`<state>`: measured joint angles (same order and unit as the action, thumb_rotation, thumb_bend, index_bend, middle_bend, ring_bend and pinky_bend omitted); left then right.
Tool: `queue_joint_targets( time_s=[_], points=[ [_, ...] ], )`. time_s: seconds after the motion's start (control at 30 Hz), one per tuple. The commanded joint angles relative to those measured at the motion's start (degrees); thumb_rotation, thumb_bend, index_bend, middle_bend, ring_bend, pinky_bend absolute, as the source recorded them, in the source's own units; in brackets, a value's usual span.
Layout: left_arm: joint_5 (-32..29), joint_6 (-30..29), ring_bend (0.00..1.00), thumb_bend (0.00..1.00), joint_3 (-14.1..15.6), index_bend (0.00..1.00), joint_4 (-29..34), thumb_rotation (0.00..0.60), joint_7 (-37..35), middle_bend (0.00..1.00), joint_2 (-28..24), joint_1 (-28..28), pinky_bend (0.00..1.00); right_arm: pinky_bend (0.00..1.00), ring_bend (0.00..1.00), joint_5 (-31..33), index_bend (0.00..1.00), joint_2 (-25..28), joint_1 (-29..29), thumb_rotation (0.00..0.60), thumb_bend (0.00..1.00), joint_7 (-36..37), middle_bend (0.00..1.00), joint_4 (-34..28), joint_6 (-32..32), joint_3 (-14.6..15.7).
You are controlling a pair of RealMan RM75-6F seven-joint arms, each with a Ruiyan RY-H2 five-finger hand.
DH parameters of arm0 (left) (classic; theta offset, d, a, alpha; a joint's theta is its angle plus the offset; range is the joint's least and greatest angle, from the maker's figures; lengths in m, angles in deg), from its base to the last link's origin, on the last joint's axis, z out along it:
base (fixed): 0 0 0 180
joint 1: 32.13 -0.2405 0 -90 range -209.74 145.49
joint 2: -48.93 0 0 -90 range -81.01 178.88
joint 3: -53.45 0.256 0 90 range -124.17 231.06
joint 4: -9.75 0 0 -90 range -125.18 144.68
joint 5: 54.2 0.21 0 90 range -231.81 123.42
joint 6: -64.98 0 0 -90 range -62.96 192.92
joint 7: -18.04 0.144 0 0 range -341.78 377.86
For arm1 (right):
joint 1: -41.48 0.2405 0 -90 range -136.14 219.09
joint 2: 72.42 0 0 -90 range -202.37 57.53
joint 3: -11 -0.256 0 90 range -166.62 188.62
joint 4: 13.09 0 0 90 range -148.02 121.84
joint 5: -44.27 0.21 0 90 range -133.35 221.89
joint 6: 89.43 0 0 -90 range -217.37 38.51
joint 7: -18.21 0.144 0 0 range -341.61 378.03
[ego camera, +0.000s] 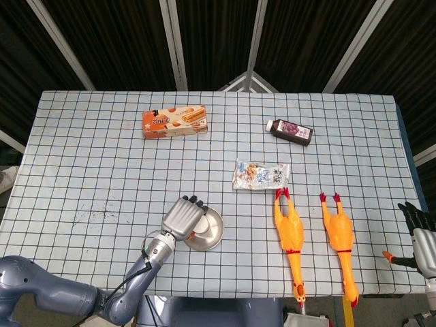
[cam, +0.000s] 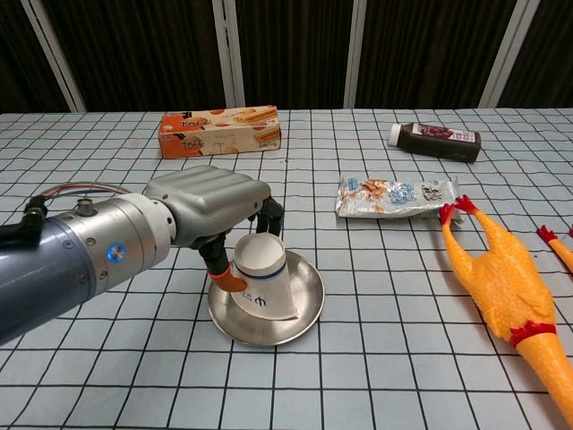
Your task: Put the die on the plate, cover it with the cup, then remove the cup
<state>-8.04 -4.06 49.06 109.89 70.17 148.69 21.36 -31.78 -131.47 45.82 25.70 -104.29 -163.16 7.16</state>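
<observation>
The left hand [cam: 210,210] is wrapped around the paper cup [cam: 262,282], fingers curled behind its rim and the thumb pressed against the near side; the cup is upside down and tilted on the metal plate [cam: 304,309], its closed base turned up and toward the chest camera, its mouth down against the dish. I take the tilt to mean the cup is in the middle of being set over, or lifted off, whatever sits on the plate; which of the two I cannot say. The die does not show in either view; my guess is that it lies under the cup, since nowhere else around the plate shows it. The right hand [ego camera: 421,235] hangs far off to the right of the plate, at the table's edge; I cannot tell whether it is open or closed, though something small and orange shows beside it. Beyond the plate lie a snack packet [cam: 394,195], an orange box [cam: 219,131] and a dark bottle [cam: 436,141]; to the right of the plate lie two rubber chickens [ego camera: 291,235].
</observation>
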Motion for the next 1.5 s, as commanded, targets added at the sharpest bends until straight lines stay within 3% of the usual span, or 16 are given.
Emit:
queue_joint_targets(
  time_s=[0.03,0.53,0.93,1.23,1.5],
  points=[
    [1.31,-0.34,0.29,0.43,0.14,0.46,-0.52,0.6,-0.56,0.39,0.38,-0.33,0.37,0.0,0.07,-0.06,0.02,-0.03,-0.03,0.6,0.09,0.03,0.02,0.0,-0.04,0.05],
    [4.51,-0.19,0.4,0.44,0.31,0.48,-2.96,0.6,-1.84,0.42,1.63,-1.56,0.39,0.0,0.07,-0.09,0.03,-0.04,-0.05,0.6,0.09,0.09,0.02,-0.06,-0.11,0.04],
    [4.52,1.24,0.43,0.44,-0.68,0.49,-2.79,0.6,-3.71,0.42,1.81,-2.36,0.4,0.0,0.07,-0.09,0.02,0.04,-0.01,0.6,0.09,0.13,0.02,-0.09,0.08,0.1],
    [0.92,4.87,0.43,0.44,-2.44,0.49,-1.87,0.6,-7.45,0.41,1.5,-2.72,0.4,0.0,0.07,-0.08,0.02,0.13,0.02,0.6,0.09,0.29,0.02,-0.14,0.27,0.17],
    [0.14,5.52,0.4,0.44,-3.02,0.49,-2.32,0.6,-8.12,0.38,2.19,-2.49,0.39,0.0,0.07,-0.2,0.02,0.08,0.09,0.6,0.09,0.22,0.02,-0.1,0.34,0.22]
  ],
)
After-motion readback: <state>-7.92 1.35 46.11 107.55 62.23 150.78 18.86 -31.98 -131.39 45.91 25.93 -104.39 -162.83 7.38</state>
